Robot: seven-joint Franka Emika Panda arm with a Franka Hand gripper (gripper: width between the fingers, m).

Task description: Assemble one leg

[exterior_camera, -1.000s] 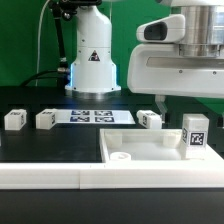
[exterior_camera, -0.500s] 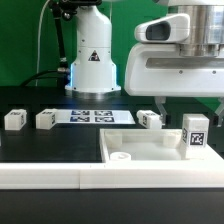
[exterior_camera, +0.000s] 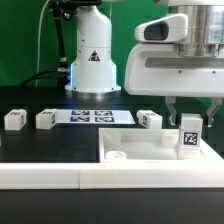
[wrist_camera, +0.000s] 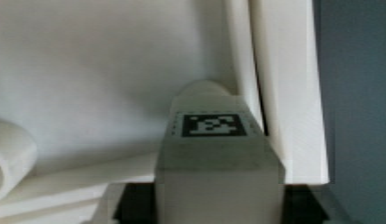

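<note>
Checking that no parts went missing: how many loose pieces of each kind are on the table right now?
Legs: 4 —, and one upright on the tray at the pincer.
White tray-like piece: 1
Marker board: 1
Total: 6

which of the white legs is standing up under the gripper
The leg at the exterior view's right, upright on the square tray-like piece. The other three lie on the black table behind.
</note>
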